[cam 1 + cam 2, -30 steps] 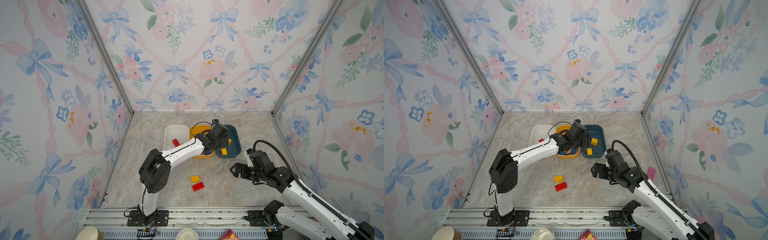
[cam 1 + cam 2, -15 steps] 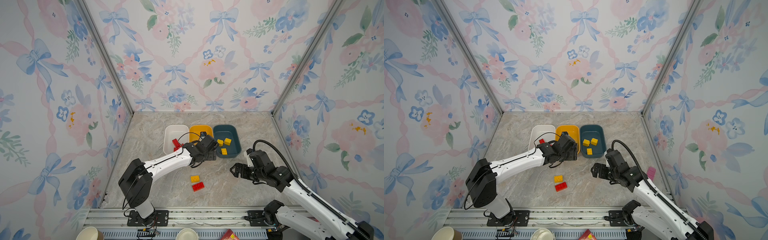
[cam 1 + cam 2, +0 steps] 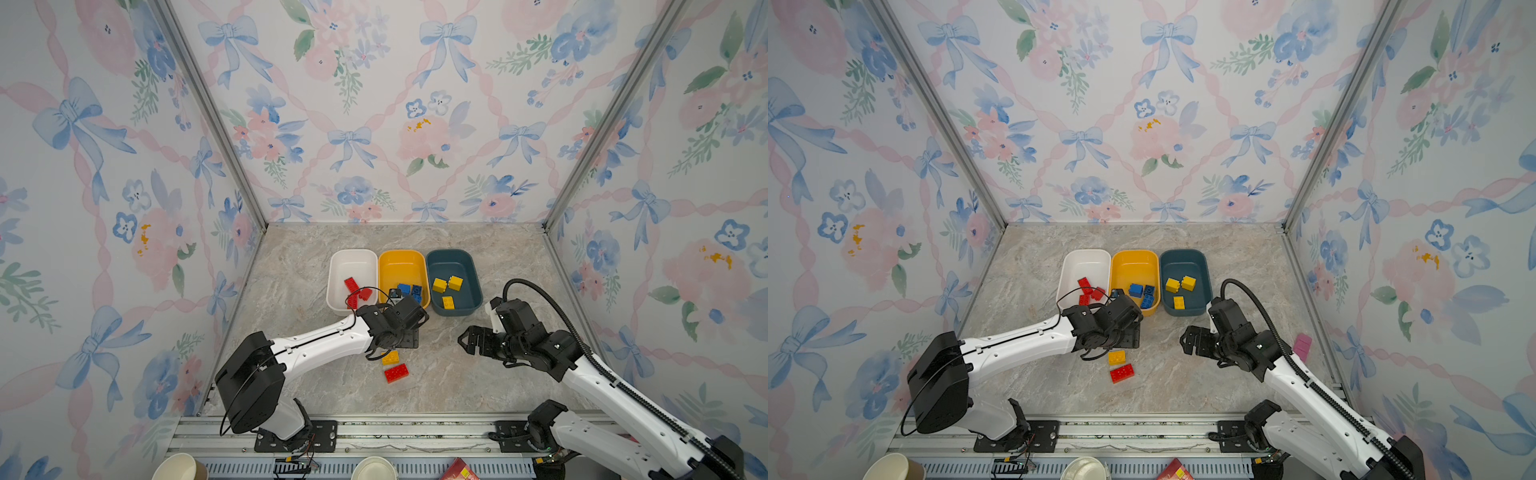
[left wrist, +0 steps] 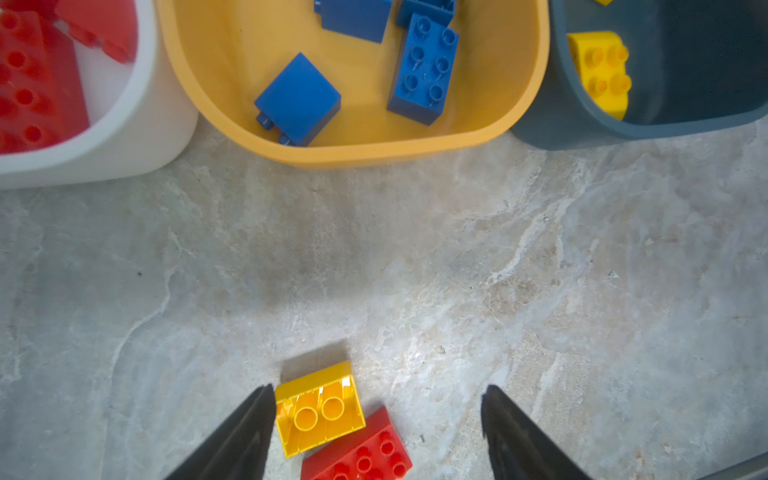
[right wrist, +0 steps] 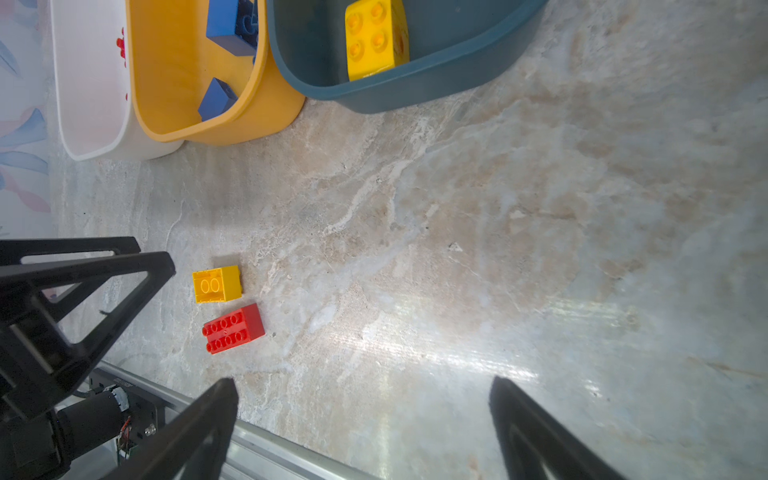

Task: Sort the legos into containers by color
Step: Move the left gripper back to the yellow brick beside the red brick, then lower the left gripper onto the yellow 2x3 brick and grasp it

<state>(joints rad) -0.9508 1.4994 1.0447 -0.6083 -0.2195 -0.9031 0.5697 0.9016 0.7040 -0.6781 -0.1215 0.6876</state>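
Three tubs sit side by side in a row past mid-table: white tub [image 3: 352, 262] on the left, yellow-orange tub [image 3: 401, 266] in the middle, teal tub [image 3: 451, 262] on the right. I count red legos [image 3: 352, 286] in the white one, blue legos [image 3: 409, 289] in the yellow-orange one, and three yellow legos [image 3: 448, 286] in the teal one, all chunky studded blocks. Two are loose on the table [image 3: 299, 291], nearer than the tubs: a loose yellow brick [image 4: 318, 409] with its hollow underside showing, and just beside it on the near side a loose red brick [image 3: 396, 372], oblong, studs up. My left end effector [image 4: 377, 395] hangs over the table right at the loose yellow brick, jaws apart and holding nothing, one finger close beside that brick. My right end effector [image 5: 363, 382] hovers over bare table to the right, jaws spread wide and empty, well apart from the loose pair. The table is grey-beige marbled stone. The walls [image 3: 374, 104] on three sides carry floral paper with blue bows and pink ribbons, with metal posts at the far corners. A metal rail [image 3: 415, 430] holds both arm bases at the near edge, with two paper cups [image 3: 178, 469] below it. A small pink object [image 3: 1302, 347] lies at the table's right edge.
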